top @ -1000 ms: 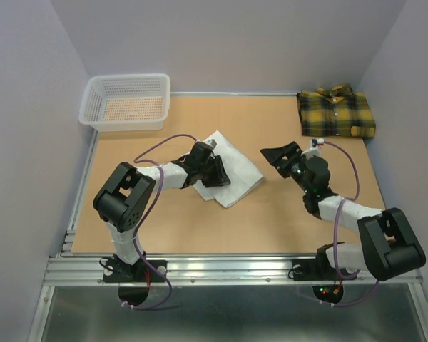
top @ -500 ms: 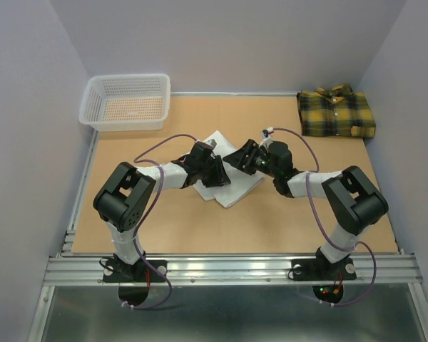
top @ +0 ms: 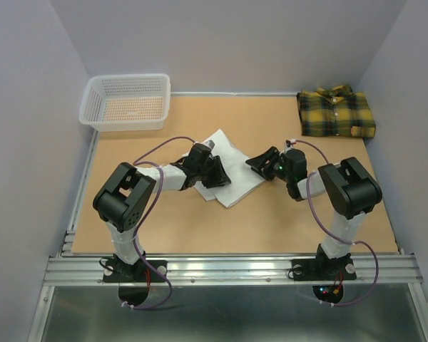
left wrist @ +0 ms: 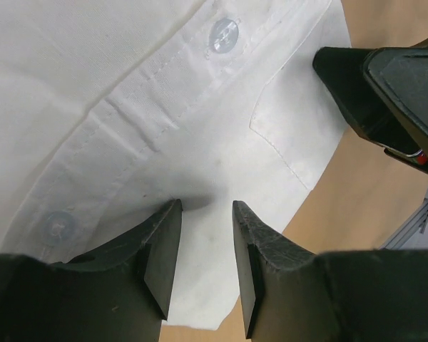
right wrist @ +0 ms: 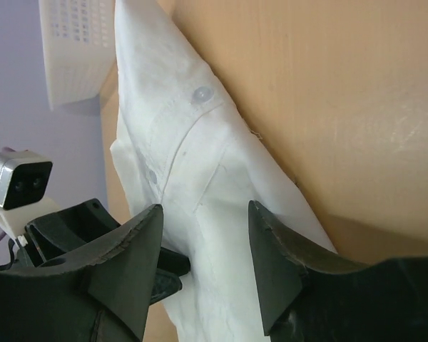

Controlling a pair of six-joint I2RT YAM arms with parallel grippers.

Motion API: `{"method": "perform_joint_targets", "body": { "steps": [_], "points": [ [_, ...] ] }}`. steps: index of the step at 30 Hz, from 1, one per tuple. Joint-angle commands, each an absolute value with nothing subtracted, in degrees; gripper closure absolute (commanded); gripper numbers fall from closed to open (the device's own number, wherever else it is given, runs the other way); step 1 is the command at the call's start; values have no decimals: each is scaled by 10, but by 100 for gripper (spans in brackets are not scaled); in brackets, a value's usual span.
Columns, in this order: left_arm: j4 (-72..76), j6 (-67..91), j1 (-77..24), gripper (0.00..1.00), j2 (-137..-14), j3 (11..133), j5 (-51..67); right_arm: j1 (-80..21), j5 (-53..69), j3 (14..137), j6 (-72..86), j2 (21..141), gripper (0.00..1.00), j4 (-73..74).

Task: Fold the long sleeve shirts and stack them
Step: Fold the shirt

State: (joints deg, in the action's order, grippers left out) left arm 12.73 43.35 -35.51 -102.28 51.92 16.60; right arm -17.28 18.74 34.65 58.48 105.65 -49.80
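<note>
Currently the left gripper (left wrist: 205,214), half open, presses its tips onto the white shirt (left wrist: 114,85) without gripping it, while the right gripper (right wrist: 205,209) has partly closed around its edge.

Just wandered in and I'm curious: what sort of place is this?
Probably a robotics test cell: two arms bolted at the edge of a table, plain walls boxing it in, a white shirt and plaid shirt laid out to handle.

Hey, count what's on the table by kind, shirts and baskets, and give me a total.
Shirts: 2, the white shirt and the plaid shirt
Baskets: 1, the white mesh basket
Total: 3
</note>
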Motion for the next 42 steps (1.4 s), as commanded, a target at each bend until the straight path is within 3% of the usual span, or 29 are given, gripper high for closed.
{"method": "perform_joint_targets", "body": {
  "steps": [1,8,12,21,32,42],
  "points": [
    [68,423,-349,53,-1049,484,152,-140,185,310,570,1072,43,-532],
    [69,419,-343,53,-1053,480,157,-107,205,259,598,1105,44,-596],
    [69,410,-343,53,-1039,485,165,-95,233,251,574,1062,43,-615],
    [62,374,-336,52,-968,533,162,-97,283,425,505,962,38,-425],
    [78,367,-221,52,-915,549,185,-191,356,673,514,1090,36,-359],
    [105,367,-191,53,-1013,535,188,-257,346,766,521,1237,36,-351]
  ]
}}
